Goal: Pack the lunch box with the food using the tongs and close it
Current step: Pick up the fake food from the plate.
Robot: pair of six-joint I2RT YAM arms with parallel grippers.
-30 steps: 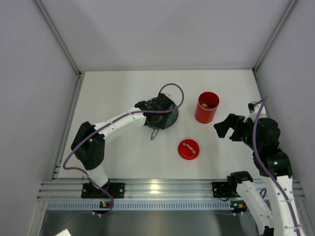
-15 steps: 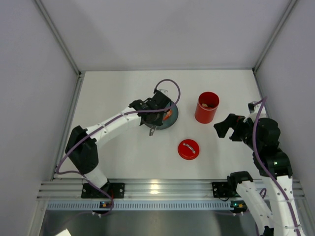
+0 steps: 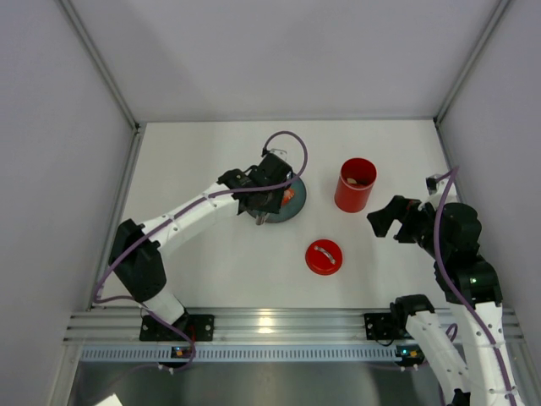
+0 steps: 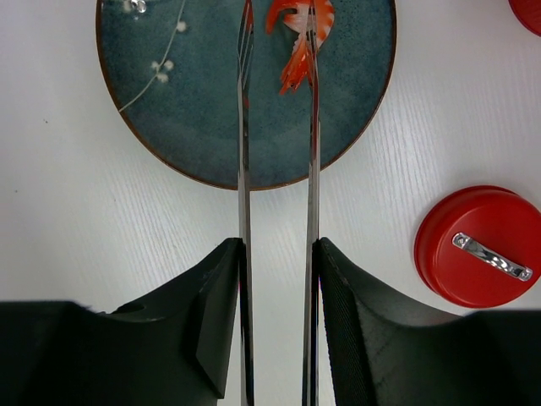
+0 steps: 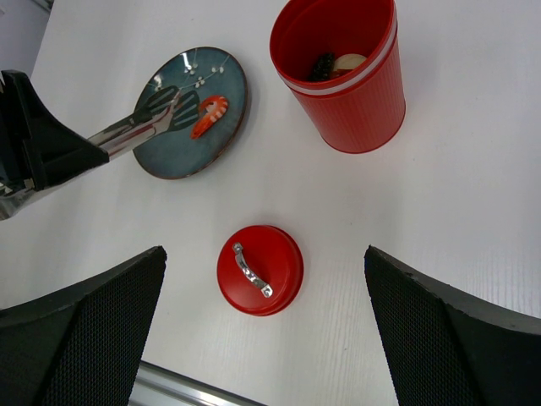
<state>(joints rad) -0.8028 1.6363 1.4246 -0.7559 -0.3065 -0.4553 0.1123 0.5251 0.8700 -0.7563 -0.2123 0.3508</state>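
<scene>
My left gripper (image 4: 279, 245) (image 3: 265, 205) is shut on the tongs (image 4: 243, 169), one finger pressed against each arm. The tongs' tips (image 5: 161, 106) reach over the dark blue plate (image 4: 186, 101), slightly apart. An orange-red piece of food (image 4: 297, 38) (image 5: 209, 116) lies on the plate by the right tip. The red lunch box (image 3: 355, 184) (image 5: 342, 76) stands open to the right, with a beige disc and a dark bit (image 5: 338, 63) inside. Its lid (image 3: 324, 256) (image 5: 258, 269) lies handle-up on the table. My right gripper (image 3: 385, 222) hangs open to the right of the lid, holding nothing.
White walls enclose the table on the left, back and right. An aluminium rail (image 3: 270, 326) runs along the near edge, carrying both arm bases. Small white specks (image 4: 161, 68) dot the plate's left part.
My left arm has risen over the plate, uncovering the orange-red piece. The tongs' arms have spread a little. The right arm has not moved.
</scene>
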